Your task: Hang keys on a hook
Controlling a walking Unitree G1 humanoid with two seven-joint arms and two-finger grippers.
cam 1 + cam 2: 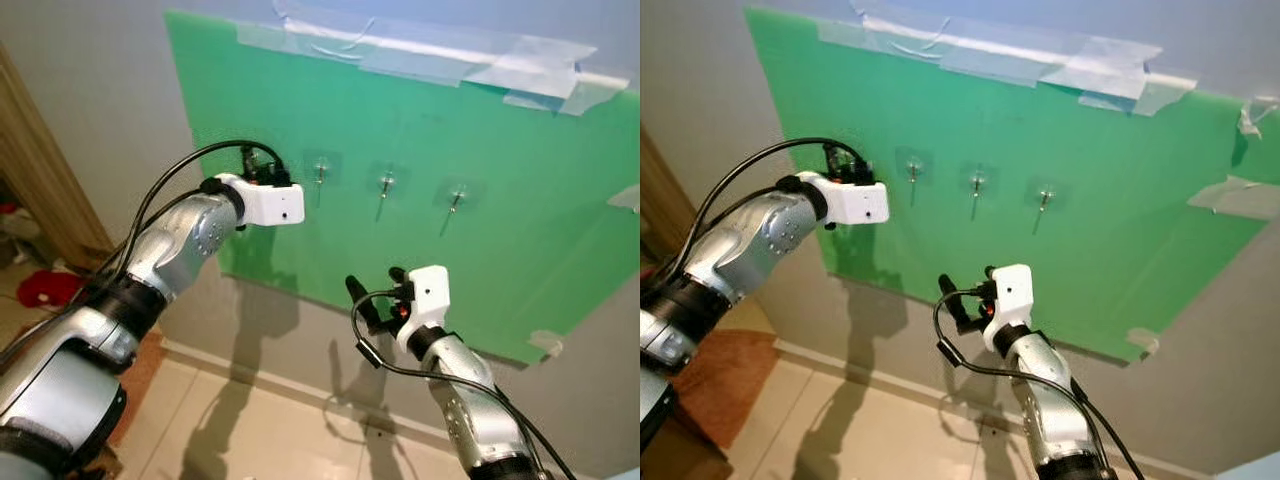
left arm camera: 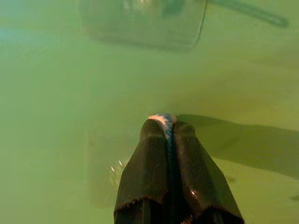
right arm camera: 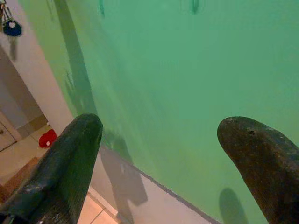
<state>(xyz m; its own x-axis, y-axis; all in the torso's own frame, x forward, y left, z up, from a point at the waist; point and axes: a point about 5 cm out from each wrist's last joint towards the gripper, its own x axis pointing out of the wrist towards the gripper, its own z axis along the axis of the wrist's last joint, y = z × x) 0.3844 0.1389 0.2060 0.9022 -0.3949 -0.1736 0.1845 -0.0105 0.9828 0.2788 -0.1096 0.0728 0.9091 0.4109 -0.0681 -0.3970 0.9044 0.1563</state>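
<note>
Four small metal hooks on clear pads sit in a row on a green board: the far left hook, the left hook, the middle hook and the right hook. My left arm is raised, its wrist just left of the left hook. In the left wrist view the left gripper is shut on a thin blue and white piece of the keys, close to the board below a clear hook pad. The keys, with a blue fob, dangle at the edge of the right wrist view. My right gripper is open and empty, lower, facing the board.
Clear tape holds the board's top edge to the grey wall. A wooden door frame stands at the left, with a red object on the floor by it. Pale floor tiles lie below the arms.
</note>
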